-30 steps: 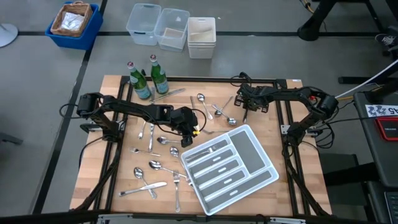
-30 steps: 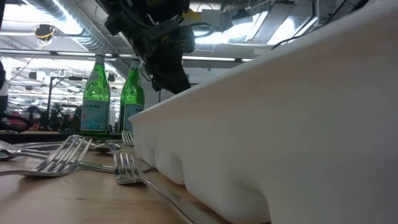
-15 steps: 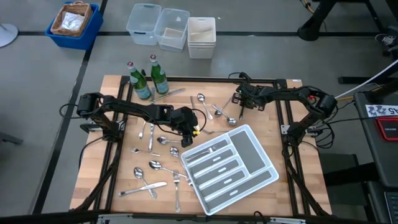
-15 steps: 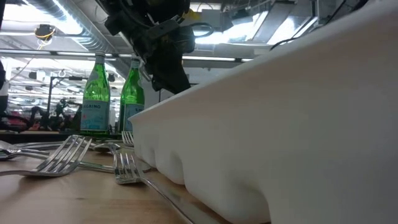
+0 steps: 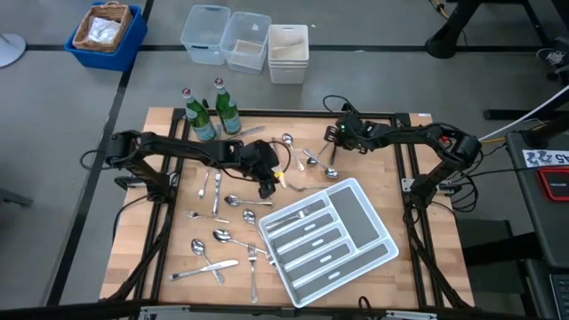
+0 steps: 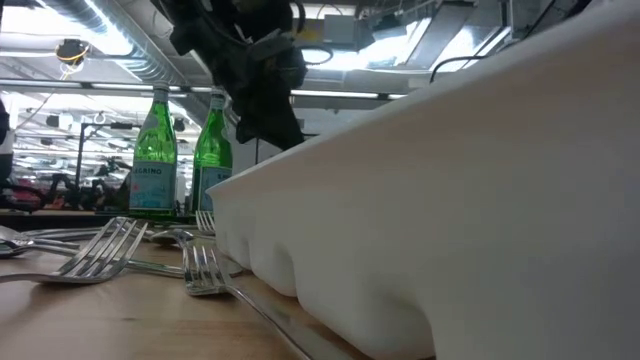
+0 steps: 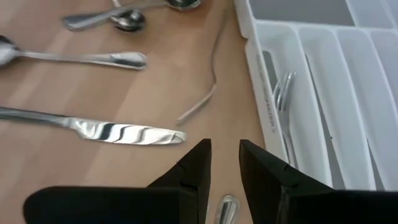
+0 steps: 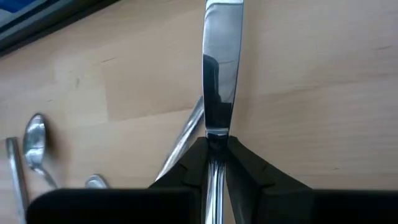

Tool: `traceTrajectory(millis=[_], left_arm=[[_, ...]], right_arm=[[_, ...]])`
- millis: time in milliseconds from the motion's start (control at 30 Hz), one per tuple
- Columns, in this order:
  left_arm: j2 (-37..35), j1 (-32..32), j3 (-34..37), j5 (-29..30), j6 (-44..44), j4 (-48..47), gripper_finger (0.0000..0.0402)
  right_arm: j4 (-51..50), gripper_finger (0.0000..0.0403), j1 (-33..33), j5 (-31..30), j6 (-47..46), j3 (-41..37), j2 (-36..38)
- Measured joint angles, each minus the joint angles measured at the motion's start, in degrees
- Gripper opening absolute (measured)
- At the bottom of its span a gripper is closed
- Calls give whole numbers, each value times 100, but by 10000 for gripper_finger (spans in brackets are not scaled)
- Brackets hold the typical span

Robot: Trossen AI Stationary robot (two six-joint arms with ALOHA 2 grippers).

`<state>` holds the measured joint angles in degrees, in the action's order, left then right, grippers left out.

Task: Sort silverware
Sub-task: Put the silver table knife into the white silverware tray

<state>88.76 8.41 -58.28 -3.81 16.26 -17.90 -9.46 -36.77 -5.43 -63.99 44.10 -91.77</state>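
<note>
Silverware lies scattered over the wooden table (image 5: 178, 258), mostly left of the white divided tray (image 5: 378, 218); one fork (image 5: 302, 213) lies in a tray compartment. My left gripper (image 5: 269, 184) hovers just off the tray's far-left corner. Its fingers (image 7: 225, 155) stand a little apart with nothing between them, above a knife (image 7: 118, 130) and spoons on the wood. My right gripper (image 5: 336, 135) is near the table's far edge, shut on a knife (image 8: 219, 74). In the low view the left gripper (image 6: 270, 120) hangs behind the tray wall (image 6: 450, 200). My right gripper pinches the knife between its two fingers where the handle meets the blade (image 8: 216, 135). The fingers lie along the knife and slant downward. The blade sticks out forward past the fingertips over the wood; its tip is cut off by the frame.
Two green bottles (image 5: 202, 116) (image 5: 227, 107) stand at the table's far-left part. Spoons and forks (image 5: 311, 158) lie between the two grippers. Clear and white bins (image 5: 244, 40) and a blue basket (image 5: 105, 34) sit on the floor beyond the far edge.
My left gripper has risen and gone toward the table's far edge, away from the tray's corner. My right gripper has moved toward the far-left with the knife and has tipped its fingers upward.
</note>
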Motion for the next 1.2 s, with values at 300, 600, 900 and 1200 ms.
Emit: traceTrajectory(millis=[300, 600, 900, 1200], left_arm=[[-550, 374, 0, 4, -15, -652, 72], [-900, 671, 0, 32, -165, -1603, 72], [-897, 740, 0, 39, -291, -1972, 72], [-983, 696, 0, 46, 188, -2395, 72]], right_arm=[[606, 46, 0, 298, 0, 2, 6], [1907, 46, 0, 986, 2, 7, 11], [3544, 46, 55, 2370, 22, 7, 14], [4953, 46, 518, 3374, 672, 15, 22]])
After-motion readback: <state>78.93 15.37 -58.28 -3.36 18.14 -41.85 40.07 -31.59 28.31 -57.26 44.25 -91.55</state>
